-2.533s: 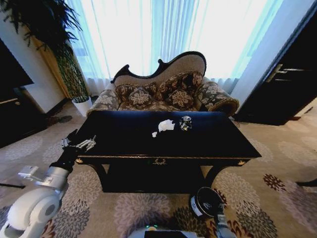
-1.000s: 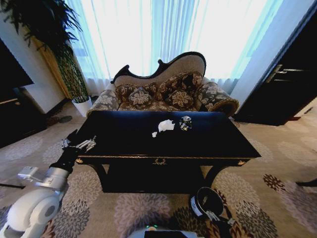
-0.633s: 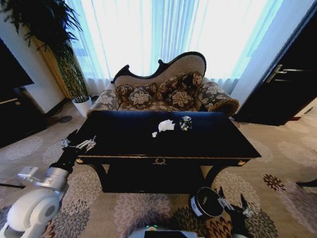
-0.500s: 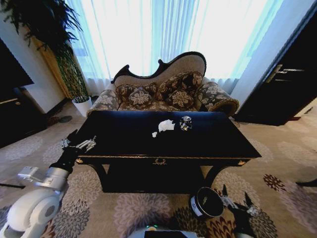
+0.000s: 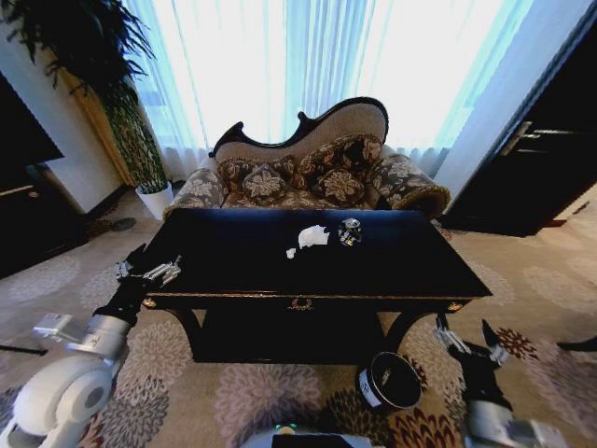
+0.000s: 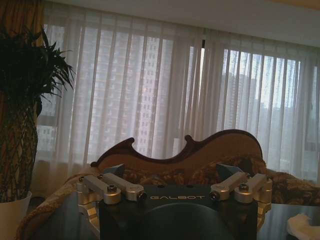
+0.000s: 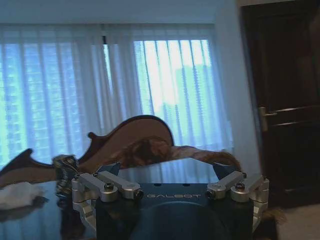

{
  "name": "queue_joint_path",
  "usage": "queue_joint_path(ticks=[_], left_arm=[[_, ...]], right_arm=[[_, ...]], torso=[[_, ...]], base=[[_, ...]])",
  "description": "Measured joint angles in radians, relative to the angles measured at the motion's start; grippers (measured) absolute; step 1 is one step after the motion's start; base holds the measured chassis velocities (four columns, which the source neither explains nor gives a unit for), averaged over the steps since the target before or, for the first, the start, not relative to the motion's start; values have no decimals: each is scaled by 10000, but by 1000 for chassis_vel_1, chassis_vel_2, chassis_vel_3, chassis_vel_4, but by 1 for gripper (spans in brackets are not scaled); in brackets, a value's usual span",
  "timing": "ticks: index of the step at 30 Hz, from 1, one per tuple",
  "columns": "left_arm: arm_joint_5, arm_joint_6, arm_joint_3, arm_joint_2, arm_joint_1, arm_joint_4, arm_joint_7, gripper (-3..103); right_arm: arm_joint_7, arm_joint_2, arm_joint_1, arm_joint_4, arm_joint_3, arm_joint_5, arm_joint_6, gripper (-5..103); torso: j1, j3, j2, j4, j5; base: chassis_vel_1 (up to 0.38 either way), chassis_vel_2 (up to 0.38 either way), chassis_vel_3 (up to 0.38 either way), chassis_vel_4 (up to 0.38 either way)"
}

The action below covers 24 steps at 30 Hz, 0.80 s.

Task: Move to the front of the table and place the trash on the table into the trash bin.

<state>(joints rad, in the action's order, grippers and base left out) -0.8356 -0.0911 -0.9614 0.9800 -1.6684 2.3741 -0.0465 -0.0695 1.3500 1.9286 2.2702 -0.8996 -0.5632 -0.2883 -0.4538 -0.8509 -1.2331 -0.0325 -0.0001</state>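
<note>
Robot sits in front of the bench (image 5: 308,271), a dark glossy console w/ gold trim, sofa (image 5: 312,168) behind it. Trash is near the bench's middle, toward the sofa side: white crumpled tissue wad (image 5: 312,236), a tiny white scrap (image 5: 291,253) just beside it on the near-left, and a crumpled silvery-dark wrapper (image 5: 350,231) just right of the wad, apart from it. Trash bin (image 5: 388,382), small, black, pale rim, stands on the carpet below the bench's front edge, right of centre.

Left end effector (image 5: 149,273) hovers at the bench's left front corner, fingers spread, nothing in them. Right end effector (image 5: 466,338) is low, off the bench's right front leg and just right of the bin, fingers also spread wide & empty. Right wrist view has the wrapper (image 7: 65,172) and the wad (image 7: 17,194) on the glossy top.

Handling, my read: one piece already in the bin. Wad is v. light & soft, will squash under a pinch; take it across the bulk from above, closing fully. Scrap is flat and tiny, hardest to pinch off a slick top; may slide. Wrapper prob. crinkly, springy, light; grip its highest fold. Glossy surface means pieces can skate away if nudged sideways, so a straight-down approach looks safest.
</note>
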Motion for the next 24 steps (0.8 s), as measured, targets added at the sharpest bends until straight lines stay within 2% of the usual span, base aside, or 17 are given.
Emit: queue_joint_path(ticks=[4, 5, 7, 9, 10, 11, 13, 15, 18, 24], left_arm=[[0, 1, 0, 0, 0, 0, 1, 100], [0, 0, 0, 0, 0, -1, 1, 100], [0, 1, 0, 0, 0, 0, 1, 100], [0, 1, 0, 0, 0, 0, 1, 100], [0, 1, 0, 0, 0, 0, 1, 100], [0, 1, 0, -1, 0, -1, 2, 100], [0, 1, 0, -1, 0, -1, 2, 100], [0, 1, 0, -1, 0, 0, 3, 100], [0, 1, 0, -1, 0, -1, 3, 100], [-1, 1, 0, 0, 0, 0, 2, 100]], right_arm=[[-111, -437, -447, 193, 29, -71, 638, 100], [-215, -778, -814, 289, 123, -127, 1087, 100], [-264, -923, -952, 314, 170, -159, 1256, 100], [-471, -1824, -1640, 353, 454, -378, 1957, 100], [-471, -1824, -1640, 353, 454, -378, 1957, 100], [-523, -2149, -1854, 349, 549, -456, 2160, 100], [-666, -3096, -2495, 256, 861, -779, 2713, 100], [-696, -3283, -2648, 228, 933, -861, 2830, 100], [-811, -4021, -3206, 58, 1174, -1485, 3441, 100], [-871, -4702, -3786, -484, 1551, -1809, 3818, 100]], torso=[[0, 0, 0, 0, 0], [0, 0, 0, 0, 0], [0, 0, 0, 0, 0], [0, 0, 0, -1, 1], [0, 0, 0, -1, 1], [0, 0, 0, 0, 1], [-1, -1, 0, 1, 2], [-1, -1, 0, 2, 1], [-1, -1, 0, 2, 0], [-1, 0, 0, 0, 0]], base=[[0, 0, 0, 0], [0, 0, 0, 0], [0, 0, 0, 0], [0, 0, 0, 0], [0, 0, 0, 0], [0, 0, 0, 0], [0, 0, 0, 0], [0, 0, 0, 0], [0, 0, 0, 0], [0, 0, 0, 0]])
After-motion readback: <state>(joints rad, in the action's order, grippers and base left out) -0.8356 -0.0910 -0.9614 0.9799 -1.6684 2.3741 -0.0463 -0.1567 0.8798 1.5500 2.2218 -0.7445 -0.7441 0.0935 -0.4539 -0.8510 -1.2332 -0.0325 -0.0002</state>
